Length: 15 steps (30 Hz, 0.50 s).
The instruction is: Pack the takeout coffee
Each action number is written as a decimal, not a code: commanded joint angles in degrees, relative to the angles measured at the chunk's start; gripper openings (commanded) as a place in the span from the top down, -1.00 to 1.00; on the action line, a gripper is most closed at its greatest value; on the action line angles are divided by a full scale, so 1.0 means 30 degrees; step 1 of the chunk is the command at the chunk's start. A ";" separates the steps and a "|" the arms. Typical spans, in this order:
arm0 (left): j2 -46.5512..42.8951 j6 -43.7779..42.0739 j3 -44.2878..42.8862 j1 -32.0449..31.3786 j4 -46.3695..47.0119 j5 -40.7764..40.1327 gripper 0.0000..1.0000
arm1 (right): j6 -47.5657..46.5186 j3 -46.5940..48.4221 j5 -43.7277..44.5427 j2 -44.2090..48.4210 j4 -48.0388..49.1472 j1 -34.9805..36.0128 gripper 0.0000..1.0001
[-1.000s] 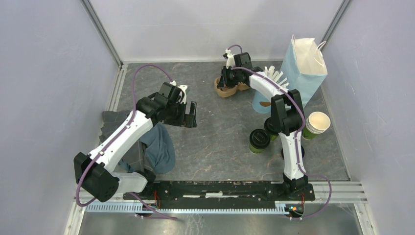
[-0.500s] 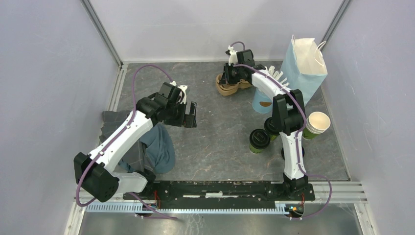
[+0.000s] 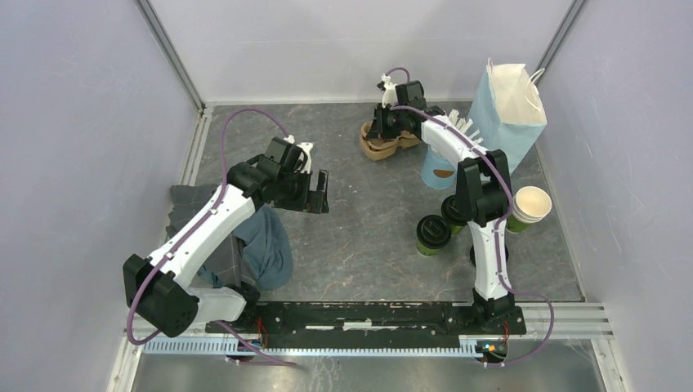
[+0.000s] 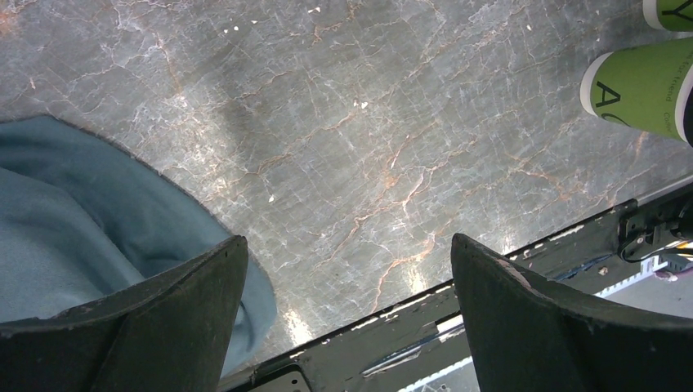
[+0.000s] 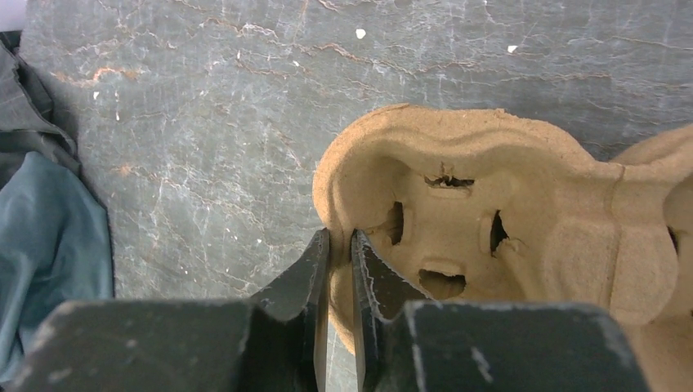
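Pinching the thin rim of the brown moulded-pulp cup carrier, the right gripper has its two fingers almost together, with the edge of the tray caught between them. I think it takes the edge because this is the only thin part that narrow fingers can clamp, and the carrier probably must come closer to the cups.

The right arm is stretched far forward over the dark grey marbled table, with the wrist turned down at the far side.

The takeout coffee, a small dark-green paper cup with a round black plastic lid, stands upright near the middle of the right arm, well apart from the carrier, and nothing holds it. The tall light-blue paper bag stands open at the far right.

The left gripper hangs with jaws spread wide and empty, above the table beside a crumpled blue-grey cloth. The left arm is bent at the elbow and, in my judgement, only waits.
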<state>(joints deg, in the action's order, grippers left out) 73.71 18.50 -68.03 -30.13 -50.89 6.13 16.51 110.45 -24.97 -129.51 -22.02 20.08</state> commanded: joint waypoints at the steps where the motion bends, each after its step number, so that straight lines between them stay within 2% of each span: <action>1: -0.0494 -0.0915 -0.0249 0.0128 0.0240 0.0037 -0.98 | -0.1153 0.1238 0.0901 0.2408 -0.0467 -0.0043 0.69; 9: -0.0339 -0.0672 -0.0418 0.0140 0.0581 0.0558 -0.99 | -0.2574 0.1928 0.0586 0.3725 -0.0240 -0.0041 0.69; 15: -0.0520 0.0564 -0.2129 0.0207 0.0183 -0.0082 -0.99 | -0.4889 0.1836 -0.2231 0.5187 -0.0519 0.0335 0.67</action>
<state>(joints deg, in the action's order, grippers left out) 73.71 18.55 -68.64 -29.98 -50.96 6.44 9.06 115.33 -25.69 -119.81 -23.81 20.12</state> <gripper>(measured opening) 0.994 0.164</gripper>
